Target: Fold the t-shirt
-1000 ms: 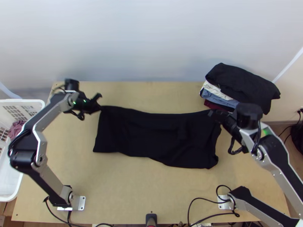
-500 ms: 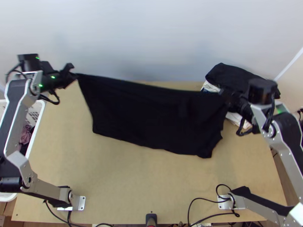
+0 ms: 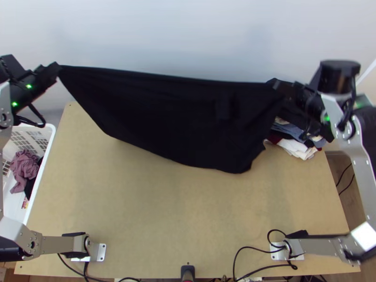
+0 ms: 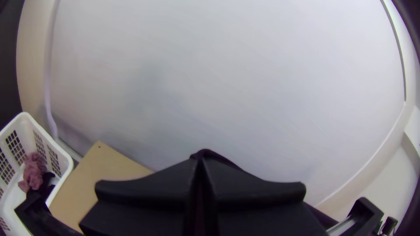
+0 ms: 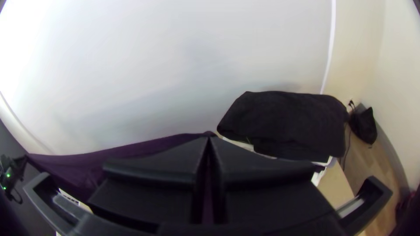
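Shirt (image 3: 164,117): lifted higher, pulled taut; top corners pinched by left gripper (image 3: 56,69) and right gripper (image 3: 278,85). Purpose, presumably: smoothing before folding.

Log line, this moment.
left hand: shut on black t-shirt | right hand: shut on t-shirt | t-shirt: lifted, upper edge stretched between hands

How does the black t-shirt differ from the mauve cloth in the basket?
The black t-shirt hangs stretched between the left gripper and right gripper; the mauve cloth lies bunched in the basket. The black t-shirt spreads wide; the mauve cloth makes a small heap. Both are fabric.
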Controlling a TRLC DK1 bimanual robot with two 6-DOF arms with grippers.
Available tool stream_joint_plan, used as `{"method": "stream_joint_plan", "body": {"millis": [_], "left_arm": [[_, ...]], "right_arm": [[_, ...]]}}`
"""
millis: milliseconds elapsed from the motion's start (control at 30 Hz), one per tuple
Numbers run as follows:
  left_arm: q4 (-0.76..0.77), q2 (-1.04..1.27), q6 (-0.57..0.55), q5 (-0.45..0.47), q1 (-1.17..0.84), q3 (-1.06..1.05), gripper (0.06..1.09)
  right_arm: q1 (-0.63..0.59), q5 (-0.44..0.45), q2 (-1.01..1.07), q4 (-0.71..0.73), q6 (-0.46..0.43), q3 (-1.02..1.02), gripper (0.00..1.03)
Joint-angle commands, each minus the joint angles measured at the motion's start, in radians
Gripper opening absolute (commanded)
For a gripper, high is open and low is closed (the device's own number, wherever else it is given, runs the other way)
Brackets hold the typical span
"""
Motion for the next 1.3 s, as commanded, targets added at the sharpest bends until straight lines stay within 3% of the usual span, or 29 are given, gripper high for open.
{"method": "stream_joint_plan", "body": {"millis": [0, 100, 200, 367, 467, 567, 667, 933, 1133, 1267], "left_arm": [[-0.009, -0.014, 0.057, -0.055, 0.033, 0.067, 0.10], [-0.024, -0.006, 0.089, -0.091, 0.038, 0.107, 0.10], [-0.042, 0.003, 0.131, -0.137, 0.039, 0.141, 0.10], [-0.072, 0.028, 0.188, -0.229, 0.044, 0.193, 0.10], [-0.073, 0.037, 0.204, -0.256, 0.050, 0.213, 0.10], [-0.072, 0.045, 0.209, -0.276, 0.052, 0.217, 0.10], [-0.072, 0.052, 0.204, -0.279, 0.049, 0.214, 0.10], [-0.049, 0.094, 0.185, -0.289, 0.010, 0.211, 0.10], [0.074, 0.085, 0.185, -0.290, -0.033, 0.221, 0.10], [0.114, 0.052, 0.189, -0.301, -0.039, 0.268, 0.10]], "right_arm": [[0.009, 0.026, 0.103, -0.080, -0.132, 0.164, 0.03], [0.008, -0.008, 0.211, -0.172, -0.222, 0.322, 0.03], [-0.006, -0.083, 0.234, -0.161, -0.273, 0.338, 0.03], [-0.088, -0.295, 0.266, -0.161, -0.285, 0.375, 0.03], [-0.114, -0.339, 0.275, -0.160, -0.293, 0.393, 0.03], [-0.115, -0.341, 0.261, -0.149, -0.383, 0.399, 0.03], [-0.117, -0.341, 0.248, -0.111, -0.417, 0.398, 0.03], [-0.190, -0.343, 0.183, 0.093, -0.413, 0.345, 0.03], [-0.232, -0.343, 0.087, 0.313, -0.419, 0.278, 0.03], [-0.230, -0.343, 0.025, 0.374, -0.416, 0.264, 0.03]]}}
